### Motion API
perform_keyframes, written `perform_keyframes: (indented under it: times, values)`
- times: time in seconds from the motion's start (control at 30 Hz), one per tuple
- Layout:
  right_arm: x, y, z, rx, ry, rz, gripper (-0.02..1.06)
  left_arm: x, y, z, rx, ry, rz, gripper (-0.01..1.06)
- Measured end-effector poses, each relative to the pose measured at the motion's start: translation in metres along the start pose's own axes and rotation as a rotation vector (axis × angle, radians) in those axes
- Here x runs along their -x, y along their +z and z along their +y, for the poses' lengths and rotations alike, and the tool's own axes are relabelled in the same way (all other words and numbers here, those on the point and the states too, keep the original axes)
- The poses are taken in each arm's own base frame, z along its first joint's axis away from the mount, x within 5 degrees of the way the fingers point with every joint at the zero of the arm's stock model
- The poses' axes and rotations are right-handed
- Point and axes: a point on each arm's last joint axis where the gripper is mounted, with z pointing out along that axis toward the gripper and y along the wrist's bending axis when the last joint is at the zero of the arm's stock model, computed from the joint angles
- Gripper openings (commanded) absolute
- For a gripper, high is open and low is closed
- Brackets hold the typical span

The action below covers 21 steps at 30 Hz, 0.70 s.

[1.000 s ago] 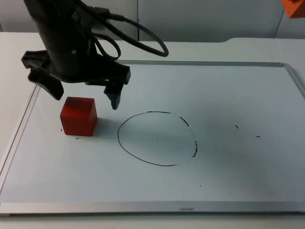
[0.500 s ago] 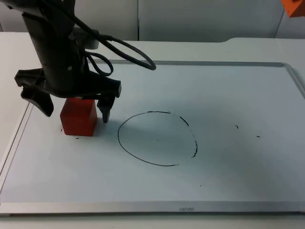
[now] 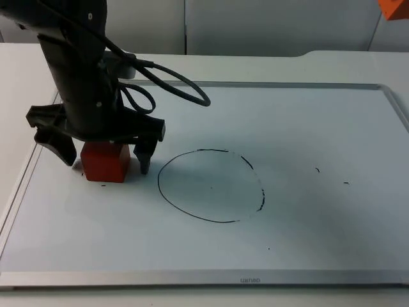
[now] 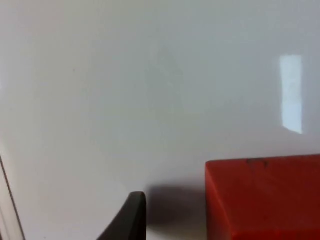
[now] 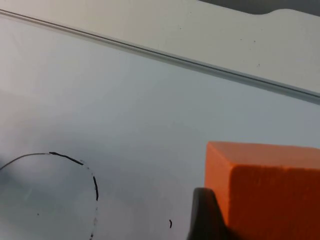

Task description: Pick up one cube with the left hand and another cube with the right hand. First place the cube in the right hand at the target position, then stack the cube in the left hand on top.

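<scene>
from the top view, the left arm reaches down over the white board's (image 3: 307, 128) left side, its left gripper (image 3: 105, 160) lowered around the one red cube (image 3: 104, 162) — fingers spread wide, one on each side of it, not closed on it. the cube sits on the board just left of the single drawn circle (image 3: 211, 185). an orange cube (image 3: 393, 9) shows at the upper right corner. in the left wrist view, the red cube (image 4: 265, 197) rests on the board beside one black fingertip (image 4: 131, 217), a gap between them. in the right wrist view, the right gripper (image 5: 210, 217) is raised above the board — its finger pressed against the one orange cube (image 5: 267, 192), clamped on it, with part of the circle's line (image 5: 75, 165) below.
</scene>
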Motion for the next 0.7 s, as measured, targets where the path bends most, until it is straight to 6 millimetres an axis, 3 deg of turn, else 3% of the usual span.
perform_keyframes:
  times: [0.1,0.17,0.2,0.27,0.3,0.37,0.4,0.47,0.7]
  values:
    - [0.0001,0.0000,0.0000,0.000,0.000,-0.001,0.00,0.0007,0.0000,-0.0006,-0.007,-0.005,-0.007,0.93]
    - [0.0002,0.0000,0.0000,0.000,0.000,-0.002,0.00,0.0006,0.0000,-0.0010,-0.010,-0.012,-0.006,0.80]
    - [0.0002,0.0000,0.0000,0.000,0.000,-0.002,0.00,0.0006,0.0000,-0.0010,-0.010,-0.012,-0.006,0.67]
    - [0.0006,0.0000,0.0000,0.000,0.000,-0.006,0.00,0.0006,0.0000,-0.0010,-0.011,-0.026,-0.006,0.62]
    - [0.0006,0.0000,0.0000,0.000,0.000,-0.006,0.00,0.0004,0.0000,-0.0010,-0.011,-0.032,-0.004,0.47]
    - [0.0006,0.0000,0.0000,0.000,0.000,-0.006,0.00,0.0002,0.0000,-0.0009,-0.010,-0.034,-0.002,0.30]
    - [0.0006,0.0000,0.0000,0.000,0.000,-0.006,0.00,-0.0003,0.0000,-0.0008,-0.009,-0.035,0.003,0.30]
    - [0.0006,0.0000,0.0000,0.000,0.000,-0.006,0.00,-0.0007,0.0000,-0.0007,-0.007,-0.035,0.008,0.15]
    - [0.0006,0.0000,0.0000,0.000,-0.002,-0.006,0.00,-0.0057,-0.0057,0.0010,0.010,-0.031,0.061,0.14]
